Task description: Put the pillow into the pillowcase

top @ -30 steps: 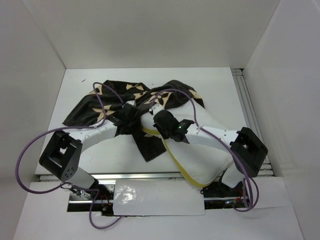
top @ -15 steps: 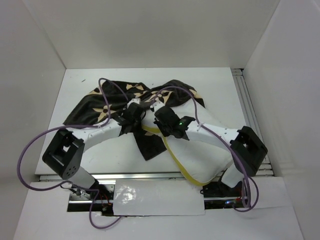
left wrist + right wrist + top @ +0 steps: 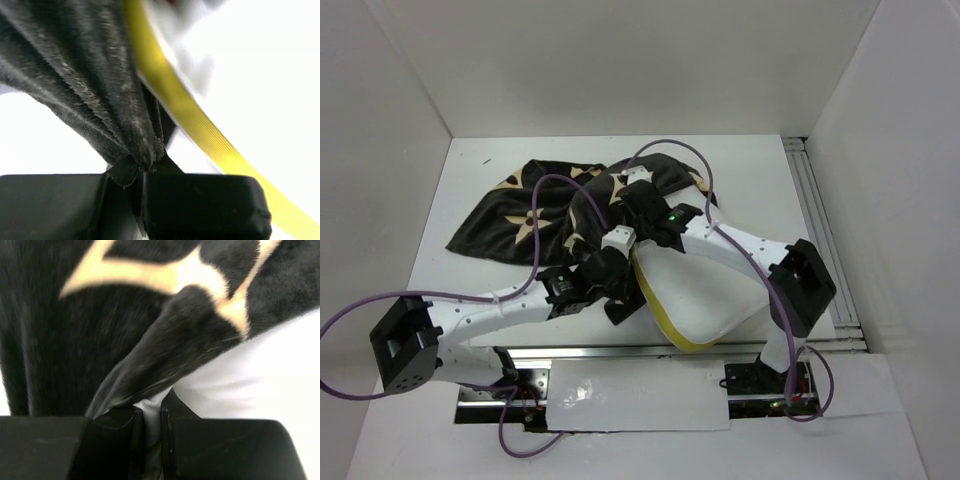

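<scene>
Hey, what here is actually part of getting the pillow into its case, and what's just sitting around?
Part of the job:
pillow
pillowcase

Just there:
purple cables
metal rail at the right

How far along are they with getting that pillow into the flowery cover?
Early on. The far end of the pillow looks tucked into the pillowcase. The left gripper pinches the pillowcase's fabric beside the pillow, and the right gripper pinches the pillow itself. Most of the pillow lies bare, so the pillowcase has yet to be drawn over it.
</scene>
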